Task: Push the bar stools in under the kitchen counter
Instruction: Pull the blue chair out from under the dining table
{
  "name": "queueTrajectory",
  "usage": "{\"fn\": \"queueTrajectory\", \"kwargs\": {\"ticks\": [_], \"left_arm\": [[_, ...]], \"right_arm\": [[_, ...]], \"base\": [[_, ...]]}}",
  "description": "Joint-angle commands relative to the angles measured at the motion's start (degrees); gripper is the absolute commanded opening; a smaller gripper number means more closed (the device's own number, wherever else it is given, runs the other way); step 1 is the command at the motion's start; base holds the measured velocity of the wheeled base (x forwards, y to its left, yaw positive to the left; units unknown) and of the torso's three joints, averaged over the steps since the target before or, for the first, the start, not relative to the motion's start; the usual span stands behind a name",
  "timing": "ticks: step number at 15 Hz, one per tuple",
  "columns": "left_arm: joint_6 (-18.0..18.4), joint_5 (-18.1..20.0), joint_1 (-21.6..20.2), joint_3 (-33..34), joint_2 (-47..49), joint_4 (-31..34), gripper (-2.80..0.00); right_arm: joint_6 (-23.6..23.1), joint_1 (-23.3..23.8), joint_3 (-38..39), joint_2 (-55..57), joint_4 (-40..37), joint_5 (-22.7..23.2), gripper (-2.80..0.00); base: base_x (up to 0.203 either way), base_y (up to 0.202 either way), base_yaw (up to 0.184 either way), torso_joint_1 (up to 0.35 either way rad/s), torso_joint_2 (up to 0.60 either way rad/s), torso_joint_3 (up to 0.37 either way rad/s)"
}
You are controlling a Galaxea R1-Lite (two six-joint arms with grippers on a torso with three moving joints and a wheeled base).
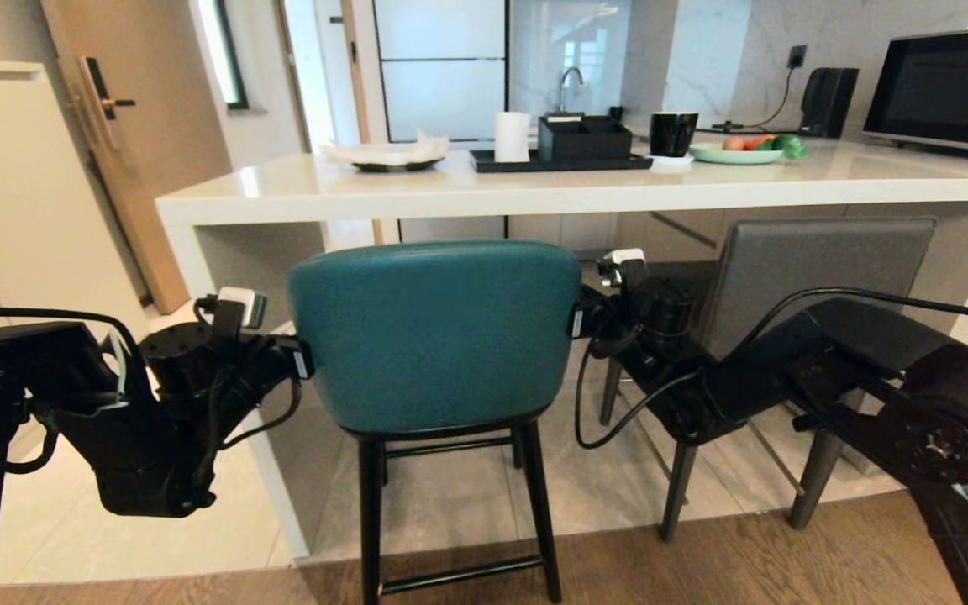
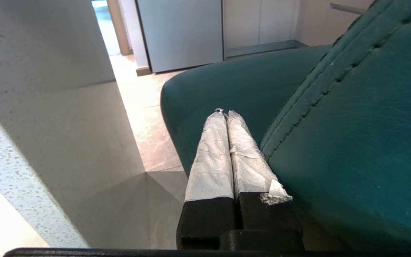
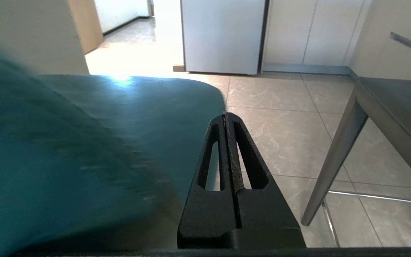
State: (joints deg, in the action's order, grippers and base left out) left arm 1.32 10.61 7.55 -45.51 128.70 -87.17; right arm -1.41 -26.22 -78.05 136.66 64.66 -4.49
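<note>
- Kitchen counter (image 1: 534,189): you face its long pale slab running left to right across the far side, with the end panel on the left.
- Teal stool (image 1: 434,336): directly ahead of you, back toward you, its seat just in front of the counter edge and its near black legs on the wood floor near the tile line.
- Grey stool (image 1: 820,269): to the right of the teal one, seat already partly beneath the slab, grey legs on the tile.
- Left gripper (image 2: 226,113): at the left edge of the teal stool's back; its taped fingers (image 2: 211,160) are pressed together, holding nothing, lying alongside the cushion seam. Contact with the cushion looks likely but you cannot confirm it.
- Right gripper (image 3: 225,116): at the right edge of the same back, between the two stools; fingers together, nothing between them.
- On the counter: microwave (image 1: 946,88) at far right, black tray (image 1: 560,160) mid-slab, green plate (image 1: 736,153) with vegetables beside it.
</note>
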Motion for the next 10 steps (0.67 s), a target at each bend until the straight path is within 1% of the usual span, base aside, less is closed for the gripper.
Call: {"fn": "queueTrajectory", "kwargs": {"ticks": [1,4,6,10], "left_arm": [[0.0,0.03,1.24,0.9,-0.42,-0.49,-2.8],[-0.45,-0.01,1.45,5.39,-3.37,-0.49,-2.8],[-0.73,-0.05,1.17,9.53,-5.44,-0.49,-2.8],[-0.87,-0.06,0.98,15.19,-9.15,-0.49,-2.8]], "right_arm": [[0.01,-6.34,5.58,-4.95,2.24,0.0,-2.8],[0.04,-7.93,10.31,-8.33,4.09,-0.47,-2.8],[0.09,-8.72,12.19,-9.13,4.3,-2.35,-2.8],[0.09,-10.07,18.53,-10.54,7.76,-3.58,-2.8]], "base": [[0.0,0.0,0.0,0.0,0.0,0.0],[0.0,0.0,0.0,0.0,0.0,0.0],[0.0,0.0,0.0,0.0,0.0,0.0],[0.0,0.0,0.0,0.0,0.0,0.0]]}}
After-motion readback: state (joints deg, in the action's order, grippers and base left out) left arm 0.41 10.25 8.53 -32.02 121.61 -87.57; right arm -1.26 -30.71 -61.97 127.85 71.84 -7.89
